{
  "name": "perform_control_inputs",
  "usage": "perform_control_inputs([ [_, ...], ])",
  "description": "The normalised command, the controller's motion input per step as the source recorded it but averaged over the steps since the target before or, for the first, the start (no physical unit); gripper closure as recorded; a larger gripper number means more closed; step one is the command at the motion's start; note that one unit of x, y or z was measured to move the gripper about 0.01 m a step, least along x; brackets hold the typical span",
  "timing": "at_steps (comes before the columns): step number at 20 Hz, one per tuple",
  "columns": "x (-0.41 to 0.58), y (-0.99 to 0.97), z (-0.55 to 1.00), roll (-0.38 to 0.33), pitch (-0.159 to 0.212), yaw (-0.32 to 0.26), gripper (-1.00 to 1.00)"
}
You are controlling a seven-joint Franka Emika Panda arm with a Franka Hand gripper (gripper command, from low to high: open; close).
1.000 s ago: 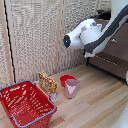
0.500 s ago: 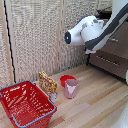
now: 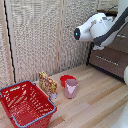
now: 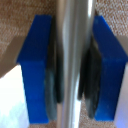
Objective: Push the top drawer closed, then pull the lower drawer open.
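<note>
Where the wrist view fills with the gripper (image 4: pixel 71 65), the two blue fingers (image 4: pixel 36 65) stand on either side of a slim silver bar handle (image 4: pixel 71 30), with the dark pads pressed against it; the jaws are therefore closed on the handle, and brown wood-grain surface shows behind the bar. In the exterior view the white arm (image 3: pixel 97 27) reaches in from the exterior view's right toward the brown drawer unit; the gripper itself is hidden behind the arm body there. The top drawer (image 3: pixel 121 42) lies just behind the arm, and which of the two handles is gripped cannot be told; the lower drawer (image 3: pixel 110 61) sits directly beneath it, its silver bar visible across the front. On the wooden table top, well apart from the drawers, stand a red shopping basket (image 3: pixel 26 102), a patterned object, a red bowl (image 3: pixel 65 79) and a pink cup (image 3: pixel 71 88).
</note>
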Motion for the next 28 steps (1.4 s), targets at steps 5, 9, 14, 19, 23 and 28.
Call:
perform_control_inputs([
  [5, -0.052, -0.49, 0.03, -0.053, 0.0, 0.006, 1.0],
  [9, 0.0, -0.48, 0.04, -0.051, 0.0, 0.017, 1.0],
  [14, 0.0, -0.23, 0.01, -0.048, 0.0, 0.015, -1.0],
  [19, 0.0, 0.26, -0.01, -0.012, 0.0, 0.01, -1.0],
  [23, 0.0, 0.36, -0.07, -0.003, -0.001, 0.0, -1.0],
  [28, -0.003, 0.25, -0.18, 0.0, -0.004, 0.002, -1.0],
])
